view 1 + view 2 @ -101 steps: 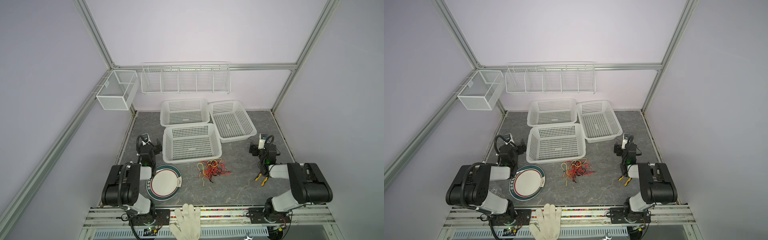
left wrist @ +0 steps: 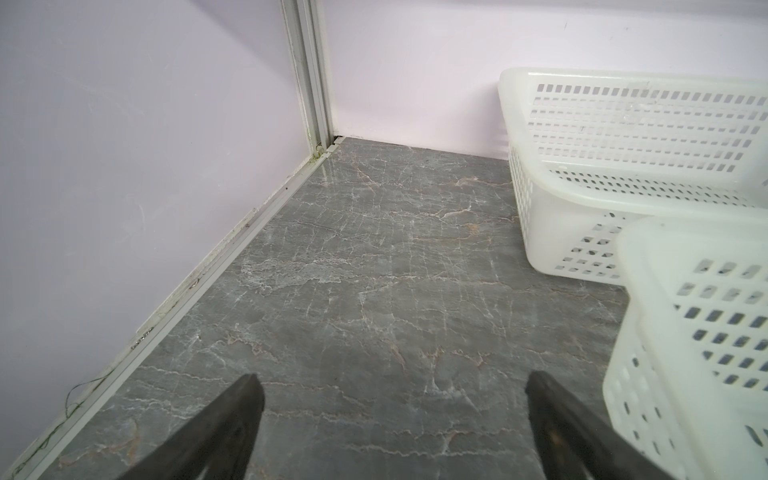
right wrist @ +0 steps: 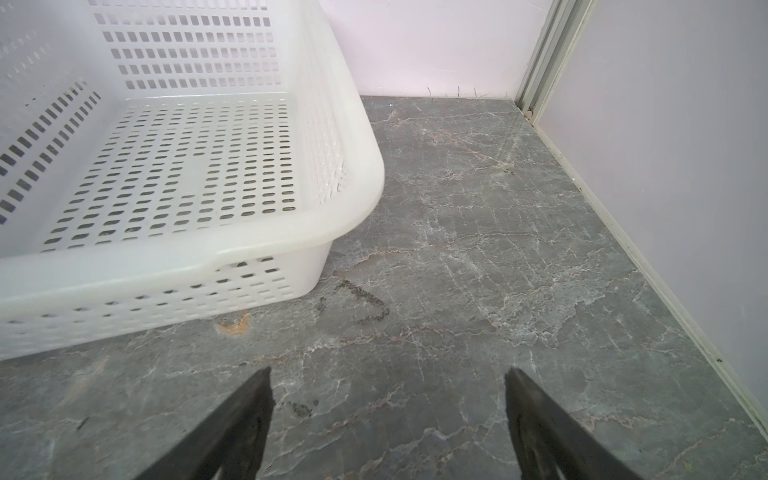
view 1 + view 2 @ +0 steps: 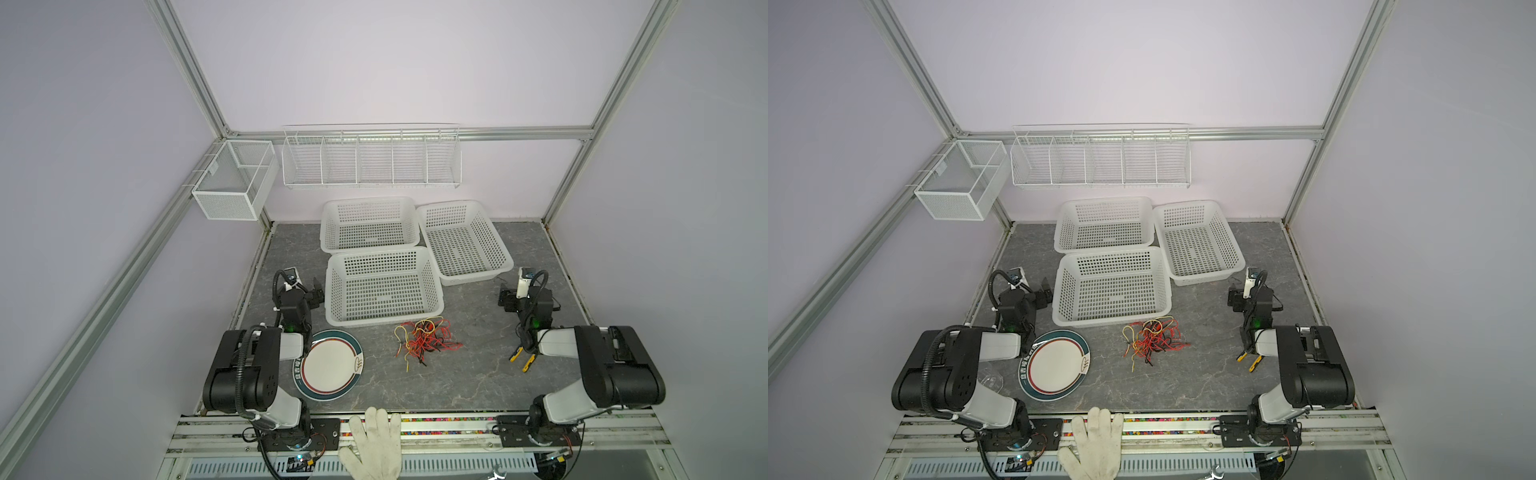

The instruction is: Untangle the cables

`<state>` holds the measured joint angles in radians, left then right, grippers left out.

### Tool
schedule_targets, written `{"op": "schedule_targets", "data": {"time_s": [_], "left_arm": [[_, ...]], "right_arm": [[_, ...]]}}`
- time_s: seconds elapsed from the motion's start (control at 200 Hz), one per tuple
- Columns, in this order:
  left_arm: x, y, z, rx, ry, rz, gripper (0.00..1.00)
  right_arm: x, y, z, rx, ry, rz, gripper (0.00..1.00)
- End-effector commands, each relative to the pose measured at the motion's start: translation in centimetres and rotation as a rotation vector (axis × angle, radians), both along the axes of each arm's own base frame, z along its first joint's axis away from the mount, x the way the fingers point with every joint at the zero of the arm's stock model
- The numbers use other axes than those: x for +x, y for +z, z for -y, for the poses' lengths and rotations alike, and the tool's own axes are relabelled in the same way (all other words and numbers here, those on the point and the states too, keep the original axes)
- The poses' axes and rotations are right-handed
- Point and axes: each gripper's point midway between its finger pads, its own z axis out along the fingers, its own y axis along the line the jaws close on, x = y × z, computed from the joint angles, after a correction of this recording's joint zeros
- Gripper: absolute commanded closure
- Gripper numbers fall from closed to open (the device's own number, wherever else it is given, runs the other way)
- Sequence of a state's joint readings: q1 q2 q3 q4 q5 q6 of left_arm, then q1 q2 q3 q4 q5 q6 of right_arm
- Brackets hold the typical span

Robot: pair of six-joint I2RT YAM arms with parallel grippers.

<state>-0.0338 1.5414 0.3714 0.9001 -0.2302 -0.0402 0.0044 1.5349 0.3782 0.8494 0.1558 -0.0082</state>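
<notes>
nothing has shifted: left pincer [image 2: 390, 384] and right pincer [image 3: 388, 374] stand open, empty, well apart from the cables [image 4: 424, 338]; a one-sided pull would likely tighten the tangle.

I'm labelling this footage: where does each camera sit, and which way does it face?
Both top views: overhead at the front, looking down and back at the tangled red, yellow and black cables and three white perforated plastic baskets; left arm and right arm show.
Left wrist: low over the grey marbled table, facing the back-left corner; open left gripper shows.
Right wrist: facing the back-right corner; open right gripper shows.
Shared: both wrist views show table and baskets, no cables.
</notes>
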Motion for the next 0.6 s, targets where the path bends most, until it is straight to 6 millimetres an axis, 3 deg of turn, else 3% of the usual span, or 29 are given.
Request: {"op": "schedule_targets", "data": {"time_s": [0.0,0.38,0.595], "left_arm": [[0.5,0.6,0.3,0.005,-0.011,0.019,0.01],[0.3,0.7,0.0,0.003,0.008,0.028,0.01],[-1.5,3.5,-0.8,-0.015,0.057,0.063,0.01]], "right_arm": [[0.4,0.8,-0.4,-0.005,0.018,0.022,0.12],[0.4,1.1,-0.3,-0.010,0.014,0.035,0.12],[-0.4,3.8,0.6,-0.010,-0.054,-0.047,0.12]]}}
